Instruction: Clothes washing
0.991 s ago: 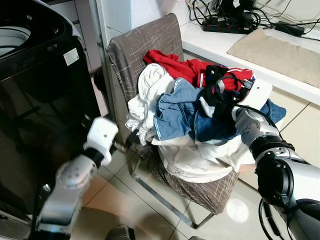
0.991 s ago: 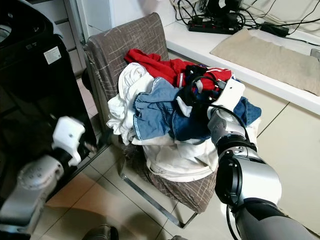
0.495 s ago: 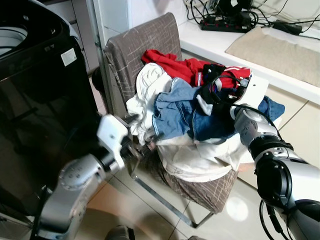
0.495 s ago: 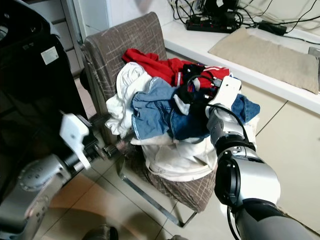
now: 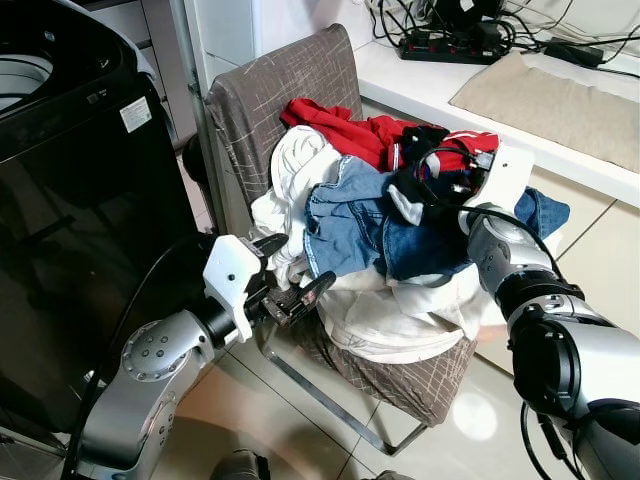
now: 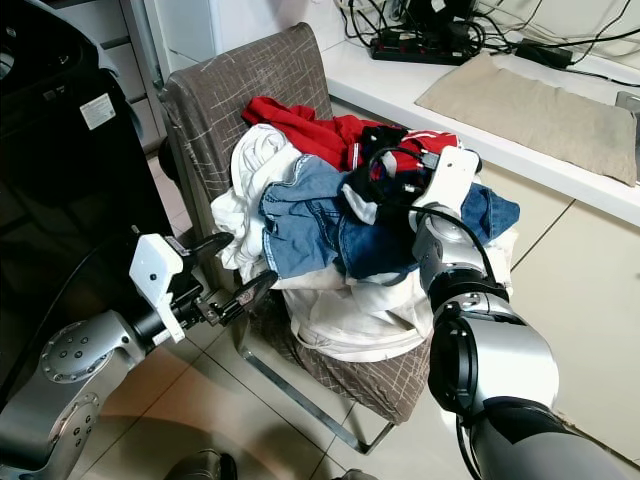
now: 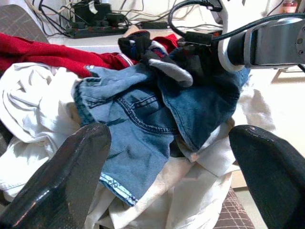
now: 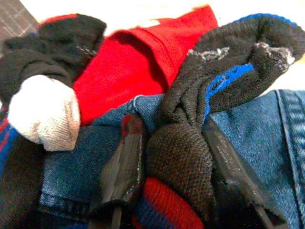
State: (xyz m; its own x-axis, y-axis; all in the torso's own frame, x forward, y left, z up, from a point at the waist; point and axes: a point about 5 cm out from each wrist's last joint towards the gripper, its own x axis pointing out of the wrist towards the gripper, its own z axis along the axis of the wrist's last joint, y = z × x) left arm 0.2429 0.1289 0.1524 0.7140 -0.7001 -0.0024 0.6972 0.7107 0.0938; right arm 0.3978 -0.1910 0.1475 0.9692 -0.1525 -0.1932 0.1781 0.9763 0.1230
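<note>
Clothes point(image 5: 400, 220) lie heaped on the seat of a brown chair point(image 5: 290, 85) that stands just beside the black washing machine point(image 5: 80, 180), the machine lying on the robot's left of the chair. The heap holds white garments at the bottom and left, blue jeans point(image 7: 143, 124) across the middle, a red garment point(image 5: 345, 130) at the back, and dark socks on top. The right gripper point(image 8: 171, 167) is sunk into the top of the pile on its right side, and its two black fingers point(image 8: 125, 162) are clamped on a black sock point(image 8: 190, 143) with a blue stripe, which sits bunched between them, resting on the jeans and the red cloth. That arm reaches up and forward from the lower right, wrist bent toward the heap. The left gripper point(image 5: 290, 290) hangs spread wide at the front left edge of the pile, near the white cloth but touching nothing; its wrist view looks straight across at the jeans, which lie directly ahead between the open fingers point(image 7: 62, 181). The left arm stretches out low from the machine side. Judging by this, the right arm has the nearer, ready catch, and the sock must travel leftward across the chair to reach the washer.
</note>
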